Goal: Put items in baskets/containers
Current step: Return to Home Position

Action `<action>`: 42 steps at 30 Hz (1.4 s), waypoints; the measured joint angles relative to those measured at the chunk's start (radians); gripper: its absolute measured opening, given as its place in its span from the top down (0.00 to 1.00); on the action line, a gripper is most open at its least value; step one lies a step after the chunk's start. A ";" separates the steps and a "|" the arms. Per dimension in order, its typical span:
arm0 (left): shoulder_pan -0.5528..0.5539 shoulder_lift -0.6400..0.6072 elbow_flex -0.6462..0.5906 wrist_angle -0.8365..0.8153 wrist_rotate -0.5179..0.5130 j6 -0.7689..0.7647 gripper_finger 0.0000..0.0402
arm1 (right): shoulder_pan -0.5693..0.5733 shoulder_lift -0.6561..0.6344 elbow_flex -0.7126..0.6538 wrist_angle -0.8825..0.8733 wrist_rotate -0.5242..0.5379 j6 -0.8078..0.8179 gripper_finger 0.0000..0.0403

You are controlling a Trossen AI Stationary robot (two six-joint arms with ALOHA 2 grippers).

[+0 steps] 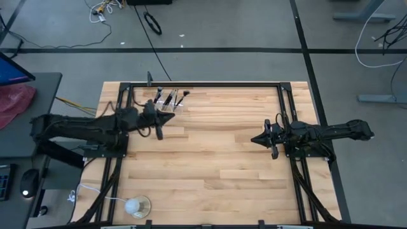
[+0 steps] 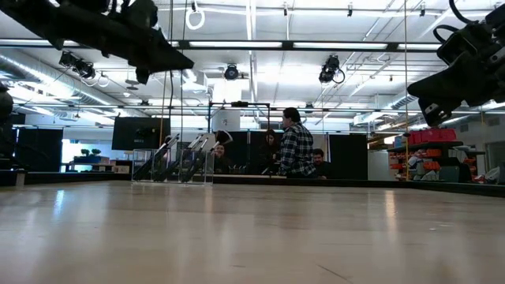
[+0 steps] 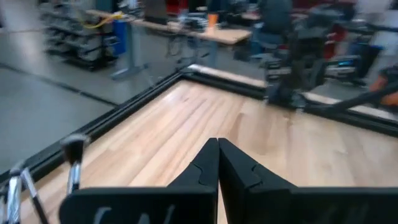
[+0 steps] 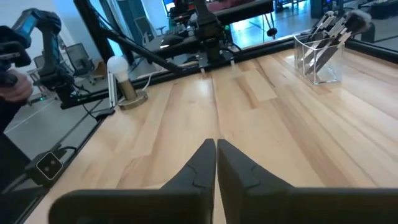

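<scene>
**Brushes** (image 1: 170, 97): slim dark handles, bristle heads up, standing slanted in the holder. None shows loose on the wood, so the filling looks complete.

**Holder** (image 1: 168, 104): clear plastic, far left of the desk (image 1: 222, 172), just inside the far rail. Its walls prop the brushes at a lean, with the heads kept off the wood.

**Left claw** (image 1: 169, 117): just near of the holder, raised off the desk and touching nothing. It is closed tip to tip and empty, and is judged bound for its rest pose.

**Right claw** (image 1: 254, 140): right of centre, well apart from the holder. It is likewise closed and empty, and its arm waits.

**White ball** (image 1: 135, 205): on a round base at the near left edge, corded. It is no part of the job.
</scene>
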 joint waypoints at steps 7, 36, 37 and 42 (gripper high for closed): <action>0.092 -0.195 -0.071 -0.031 0.145 0.008 0.99 | 0.000 0.000 0.000 0.000 0.000 0.000 0.95; -0.072 -0.831 -0.391 -0.172 0.176 0.115 1.00 | 0.000 0.000 0.000 0.000 0.000 0.000 0.95; -0.072 -0.830 -0.391 -0.184 0.176 0.118 1.00 | 0.000 0.000 0.000 0.001 0.000 0.000 0.95; -0.072 -0.832 -0.391 -0.220 0.176 0.146 1.00 | 0.000 0.000 0.000 0.003 0.002 0.000 0.95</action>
